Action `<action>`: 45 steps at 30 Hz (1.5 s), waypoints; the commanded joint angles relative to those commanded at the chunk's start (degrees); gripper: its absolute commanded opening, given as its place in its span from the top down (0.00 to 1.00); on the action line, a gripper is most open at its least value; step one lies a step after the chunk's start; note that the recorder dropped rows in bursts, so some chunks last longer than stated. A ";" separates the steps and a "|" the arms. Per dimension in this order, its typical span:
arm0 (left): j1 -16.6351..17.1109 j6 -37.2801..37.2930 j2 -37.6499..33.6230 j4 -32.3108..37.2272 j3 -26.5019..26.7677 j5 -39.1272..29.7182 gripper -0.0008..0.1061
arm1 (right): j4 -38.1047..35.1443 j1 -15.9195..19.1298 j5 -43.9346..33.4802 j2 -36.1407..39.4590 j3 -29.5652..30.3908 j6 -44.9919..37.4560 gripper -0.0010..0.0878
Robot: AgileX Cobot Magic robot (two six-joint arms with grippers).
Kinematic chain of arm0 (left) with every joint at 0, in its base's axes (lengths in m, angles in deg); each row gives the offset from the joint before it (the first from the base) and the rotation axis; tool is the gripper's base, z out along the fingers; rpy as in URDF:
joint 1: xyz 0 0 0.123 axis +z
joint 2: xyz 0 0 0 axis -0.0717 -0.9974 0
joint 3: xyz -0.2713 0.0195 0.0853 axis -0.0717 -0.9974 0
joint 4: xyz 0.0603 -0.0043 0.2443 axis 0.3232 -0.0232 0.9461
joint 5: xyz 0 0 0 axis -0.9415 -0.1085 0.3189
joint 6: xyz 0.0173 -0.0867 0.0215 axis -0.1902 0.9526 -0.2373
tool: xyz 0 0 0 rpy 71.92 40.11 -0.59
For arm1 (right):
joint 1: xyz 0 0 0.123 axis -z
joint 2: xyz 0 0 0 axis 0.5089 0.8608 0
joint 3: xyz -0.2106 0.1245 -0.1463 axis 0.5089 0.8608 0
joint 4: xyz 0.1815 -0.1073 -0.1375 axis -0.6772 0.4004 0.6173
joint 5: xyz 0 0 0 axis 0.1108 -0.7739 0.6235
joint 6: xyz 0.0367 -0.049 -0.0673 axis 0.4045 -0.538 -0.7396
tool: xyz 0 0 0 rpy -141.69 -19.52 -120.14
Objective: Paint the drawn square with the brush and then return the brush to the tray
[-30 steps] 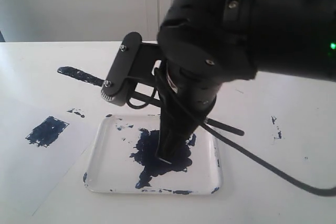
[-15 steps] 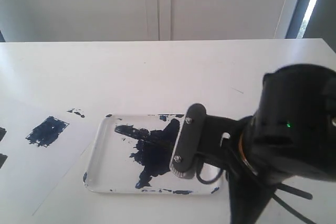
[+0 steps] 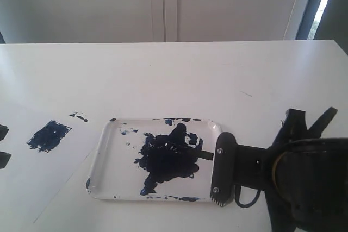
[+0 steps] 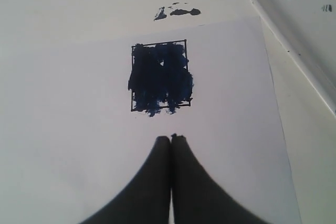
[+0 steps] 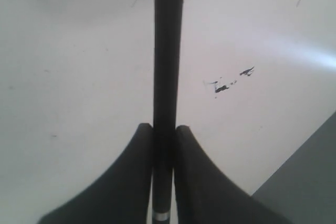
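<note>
Right arm [image 3: 304, 177] covers tray [image 3: 101, 156] corner — paint specks [image 3: 79, 116] nearby.

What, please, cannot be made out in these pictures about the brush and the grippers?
- Brush tip: right wrist view, cut off by the top edge; exterior view, lost against the dark blot in the tray.
- Right gripper: exterior view, hidden by its own arm.
- Left gripper: exterior view, cut off by the left edge.
</note>
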 joint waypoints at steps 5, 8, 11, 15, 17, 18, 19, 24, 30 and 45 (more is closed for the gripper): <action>0.00 0.00 0.00 0.00 0.00 0.00 0.99 | 9.63 0.00 0.73 6.52 0.00 7.42 0.99; 0.00 0.00 0.00 0.00 0.00 0.00 0.99 | 14.58 0.00 0.56 9.98 0.00 11.27 0.99; 0.00 0.00 0.00 0.00 0.00 0.00 0.99 | 17.46 0.00 -0.32 12.47 0.00 14.21 0.99; 0.00 0.00 -0.35 0.00 0.00 0.00 0.99 | 20.60 1.20 -2.00 14.31 -0.10 19.06 0.99; 0.00 0.00 -0.35 0.00 0.00 0.00 0.99 | 20.60 2.16 -2.15 14.43 -0.10 19.43 0.99; 0.00 0.00 -0.35 0.00 0.00 0.00 0.99 | 20.60 2.50 -2.15 14.43 -0.10 19.81 0.99; 0.00 0.00 -0.35 0.00 0.00 0.00 0.99 | 20.60 2.68 -2.15 14.43 -0.10 19.92 0.99; 0.00 0.00 -0.33 0.00 0.00 0.53 0.99 | 19.90 2.70 -1.42 14.43 -0.10 19.92 0.99; 0.00 -0.24 -0.33 0.00 0.00 1.24 0.99 | 15.76 2.70 1.00 14.43 -0.10 18.18 0.91; 0.00 -0.24 -0.33 0.00 0.00 1.77 0.99 | 17.60 0.65 -0.24 10.01 -0.21 21.28 0.52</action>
